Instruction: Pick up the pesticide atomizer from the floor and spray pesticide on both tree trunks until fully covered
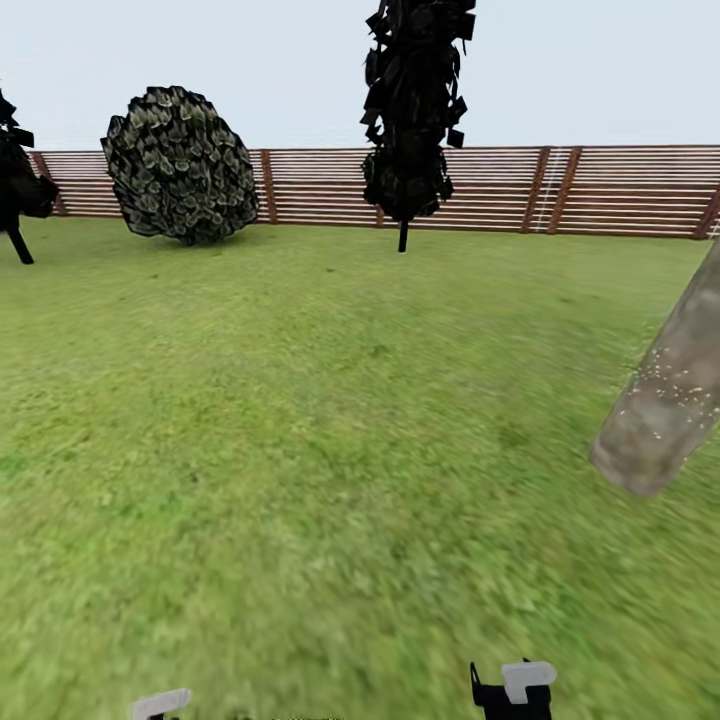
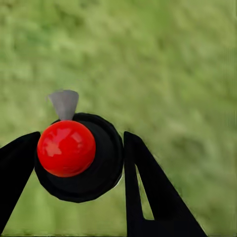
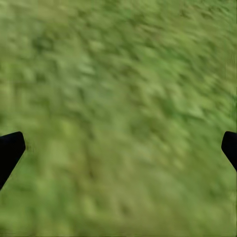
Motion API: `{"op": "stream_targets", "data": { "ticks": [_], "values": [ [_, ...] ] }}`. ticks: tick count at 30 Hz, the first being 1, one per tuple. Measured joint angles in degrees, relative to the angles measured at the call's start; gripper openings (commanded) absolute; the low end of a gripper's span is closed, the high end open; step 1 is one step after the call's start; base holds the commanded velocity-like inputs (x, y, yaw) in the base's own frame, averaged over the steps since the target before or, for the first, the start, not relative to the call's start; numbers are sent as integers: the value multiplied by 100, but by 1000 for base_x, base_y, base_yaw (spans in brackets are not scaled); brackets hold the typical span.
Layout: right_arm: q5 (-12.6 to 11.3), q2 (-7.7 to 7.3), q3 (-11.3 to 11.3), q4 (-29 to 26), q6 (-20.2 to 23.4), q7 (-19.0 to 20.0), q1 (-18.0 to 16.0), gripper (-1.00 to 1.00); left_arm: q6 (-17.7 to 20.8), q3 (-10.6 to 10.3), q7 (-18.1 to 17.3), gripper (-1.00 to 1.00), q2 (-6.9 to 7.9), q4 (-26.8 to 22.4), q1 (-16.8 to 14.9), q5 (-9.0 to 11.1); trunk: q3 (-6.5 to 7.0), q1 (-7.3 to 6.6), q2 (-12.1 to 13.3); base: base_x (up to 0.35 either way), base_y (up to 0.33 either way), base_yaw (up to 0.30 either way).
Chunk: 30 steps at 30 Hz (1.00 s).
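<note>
Left gripper (image 2: 79, 158) clamps pesticide atomizer (image 2: 74, 158), contents unseen; right gripper (image 3: 118, 148) spread, apparently empty, over lawn (image 3: 118, 74).

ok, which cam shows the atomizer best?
Left wrist view. The atomizer sits between the left gripper's fingers, seen end-on: red top, black body, grey nozzle, over blurred grass. The head view has only a pale bit at its bottom edge where the left arm would be; I can't tell if that is the atomizer. The right wrist view gives grass and open fingertips.

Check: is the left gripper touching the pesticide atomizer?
Touching. In the left wrist view the left gripper has a black finger pressed against each side of the pesticide atomizer, with no grass showing between.
</note>
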Motion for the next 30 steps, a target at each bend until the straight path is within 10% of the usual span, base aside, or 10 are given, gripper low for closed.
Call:
{"op": "stream_targets", "data": {
  "ticks": [30],
  "values": [
    [0, 4, 0, -3, 4, 1, 6, 100, -4, 1, 0, -100, 0, 2, -1, 9, -104, 1, 0, -55, 82, 282]
  ]
}}
